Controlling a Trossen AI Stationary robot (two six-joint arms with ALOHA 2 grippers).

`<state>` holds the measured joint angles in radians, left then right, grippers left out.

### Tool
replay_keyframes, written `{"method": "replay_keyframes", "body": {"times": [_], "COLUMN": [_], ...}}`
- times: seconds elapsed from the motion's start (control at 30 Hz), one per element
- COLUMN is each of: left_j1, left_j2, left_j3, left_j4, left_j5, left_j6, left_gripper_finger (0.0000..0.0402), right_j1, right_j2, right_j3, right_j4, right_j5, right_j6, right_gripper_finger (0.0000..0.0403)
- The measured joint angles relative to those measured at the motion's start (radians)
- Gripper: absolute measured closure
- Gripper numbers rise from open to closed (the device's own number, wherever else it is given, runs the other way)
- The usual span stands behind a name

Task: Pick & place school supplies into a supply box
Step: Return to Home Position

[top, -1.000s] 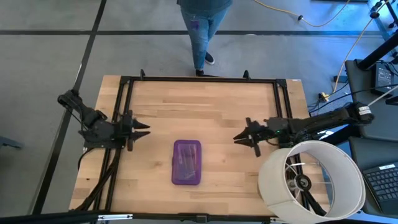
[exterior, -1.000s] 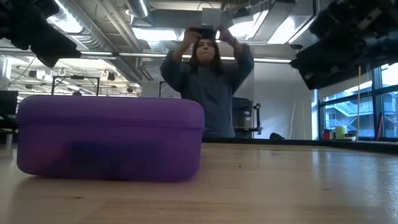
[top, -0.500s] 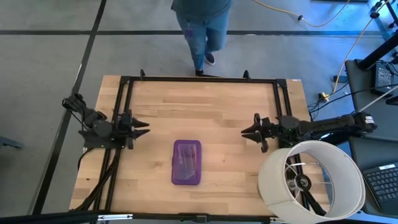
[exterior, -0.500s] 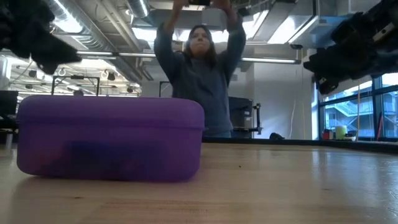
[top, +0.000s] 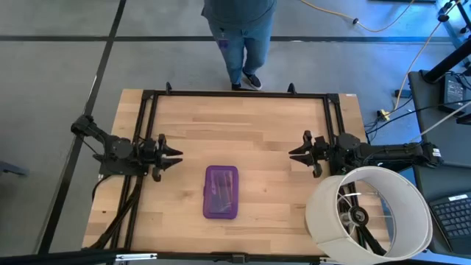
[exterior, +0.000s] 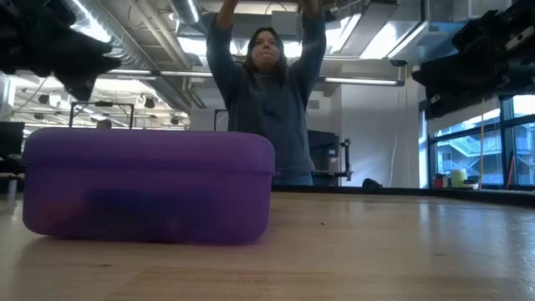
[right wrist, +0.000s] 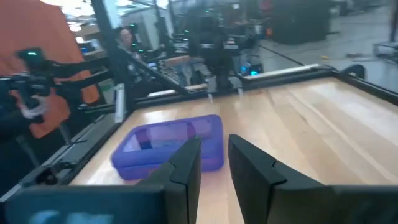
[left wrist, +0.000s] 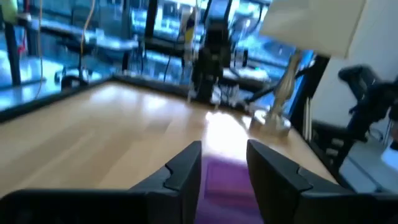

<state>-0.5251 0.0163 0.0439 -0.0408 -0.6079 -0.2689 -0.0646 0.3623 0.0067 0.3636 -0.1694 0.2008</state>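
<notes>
The purple supply box (top: 221, 192) is lying closed on the wooden table (top: 250, 121), toward its near edge and roughly midway between the two arms. The left gripper (top: 176, 155) is hovering over the table's left side, fingers parted and grasping nothing, well apart from the box. The right gripper (top: 293, 154) is hovering over the right side, likewise released and empty. A person (top: 239, 22) is standing beyond the far edge, arms raised.

We see a pale wooden table (top: 257, 132) with a smooth, faintly sheened plank top, a supply box (top: 221, 192) of purple translucent plastic with a soft gloss, a black metal frame (top: 235, 93) edging the table, and a matt white cylinder (top: 401, 190).
</notes>
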Motion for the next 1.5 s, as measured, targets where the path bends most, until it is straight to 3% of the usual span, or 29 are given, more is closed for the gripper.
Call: {"method": "replay_keyframes", "body": {"times": [0.23,0.4,0.6,0.87,1.27,1.5], "left_j1": [0.220,0.376,0.487,0.536,0.536,0.536], "left_j2": [0.020,0.023,0.023,0.027,0.028,0.027], "left_j3": [-0.023,-0.023,-0.023,-0.023,-0.023,-0.023], "left_j4": [0.073,0.065,0.048,0.038,0.037,0.038], "left_j5": [0.166,0.286,0.413,0.486,0.491,0.491], "left_j6": [0.048,0.067,0.073,0.100,0.100,0.100], "left_gripper_finger": [0.0281,0.0279,0.0277,0.0277,0.0277,0.0279], "right_j1": [-0.012,-0.012,-0.020,-0.097,-0.141,-0.142], "right_j2": [-0.019,-0.019,-0.026,-0.119,-0.354,-0.361], "right_j3": [0.000,0.000,0.000,0.000,0.000,0.000], "right_j4": [-0.002,-0.008,-0.010,-0.073,-0.306,-0.315], "right_j5": [-0.093,-0.095,-0.089,-0.094,-0.051,-0.016], "right_j6": [0.006,0.003,0.003,0.027,0.035,0.026], "right_gripper_finger": [0.0316,0.0316,0.0316,0.0316,0.0316,0.0316]}}
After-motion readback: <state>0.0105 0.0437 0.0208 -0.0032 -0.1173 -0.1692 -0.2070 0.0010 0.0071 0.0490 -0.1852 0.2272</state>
